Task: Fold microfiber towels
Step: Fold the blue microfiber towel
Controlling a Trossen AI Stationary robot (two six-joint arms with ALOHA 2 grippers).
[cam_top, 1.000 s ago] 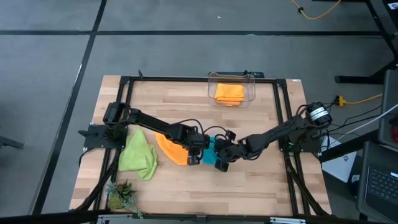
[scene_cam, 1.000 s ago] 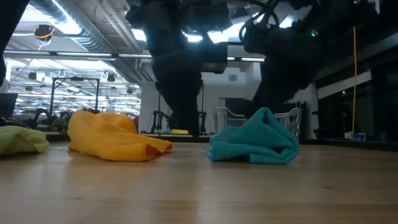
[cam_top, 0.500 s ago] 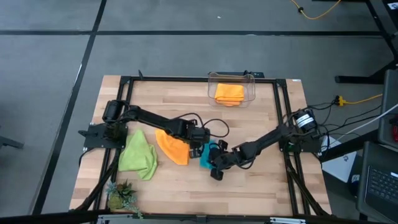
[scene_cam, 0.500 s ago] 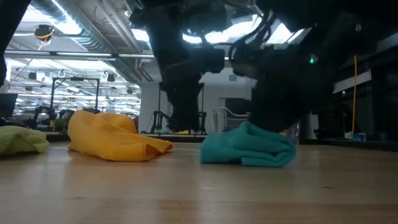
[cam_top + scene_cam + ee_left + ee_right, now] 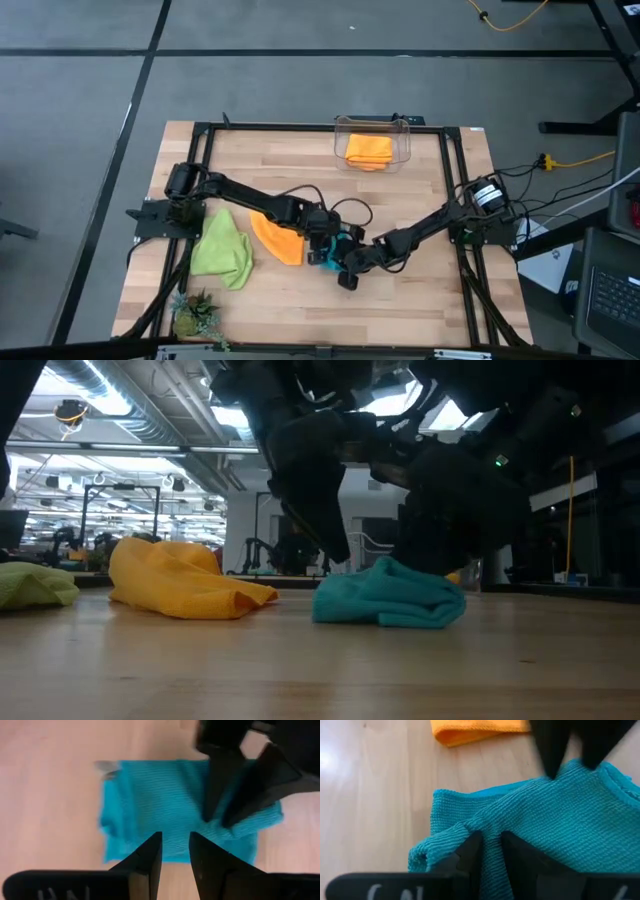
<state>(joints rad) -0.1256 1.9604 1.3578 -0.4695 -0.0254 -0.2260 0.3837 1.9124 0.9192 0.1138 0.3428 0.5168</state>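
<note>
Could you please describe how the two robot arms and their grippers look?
Both arms are dark, nearly black, and slender, built of jointed segments. Black cables loop near the left gripper. The right gripper is equally dark; its arm carries a round silver-white part near the base. Each gripper has two tapered black fingers. A small green light glows on one arm in the low view.

Grey concrete floor (image 5: 300, 70) around the wooden table (image 5: 420, 290); ceiling strip lights (image 5: 100, 400) (bright) in a hall beyond.

We saw a pale wooden table (image 5: 420, 290) carrying a lime green towel (image 5: 222, 250) at the left, an orange towel (image 5: 276, 238) beside it, a turquoise towel (image 5: 388, 596) near the middle, a small plant (image 5: 195, 315) at the near left corner, and a clear bin (image 5: 404, 150) at the far edge.
</note>
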